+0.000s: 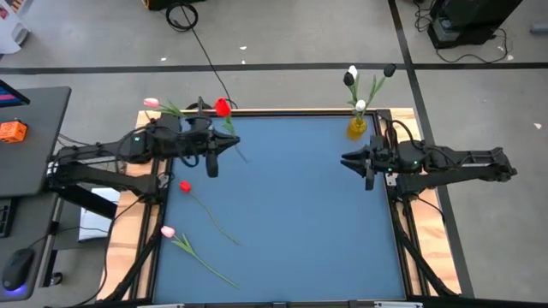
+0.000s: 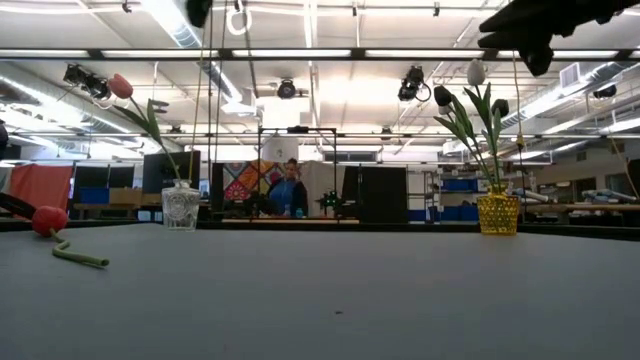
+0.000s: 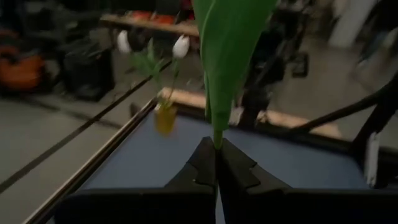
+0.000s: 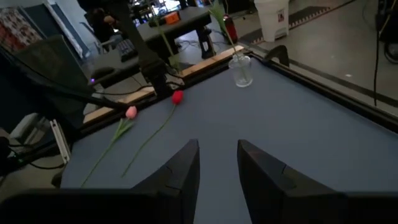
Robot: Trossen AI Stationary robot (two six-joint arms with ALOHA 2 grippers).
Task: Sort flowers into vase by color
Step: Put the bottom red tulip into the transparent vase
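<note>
My left gripper [image 1: 231, 144] hovers over the table's far left part, shut on a red tulip whose head [image 1: 223, 108] shows beside the clear vase [image 2: 181, 207]. That vase stands at the far left corner and holds a pink tulip [image 2: 120, 85]. A yellow vase [image 1: 357, 127] at the far right corner holds white and black tulips [image 2: 476, 72]. Another red tulip [image 1: 185, 186] and a pink one [image 1: 168, 231] lie flat on the blue mat at the left. My right gripper [image 4: 217, 162] is open and empty above the table's right edge. My left gripper pinches the red tulip's green leaf and stem [image 3: 216, 134] between its two shut fingers. The fingers come about level from the table's left. The flower is lifted clear of the table, its leaf rising past the fingertips and a short stretch of stem [image 1: 243, 156] showing beyond them.
A wooden rim [image 1: 282, 111] frames the blue mat. The middle and near right of the mat [image 1: 317, 222] hold no objects. A desk with a keyboard and mouse [image 1: 17, 265] stands off the left side. A person [image 2: 288, 190] sits far behind the table.
</note>
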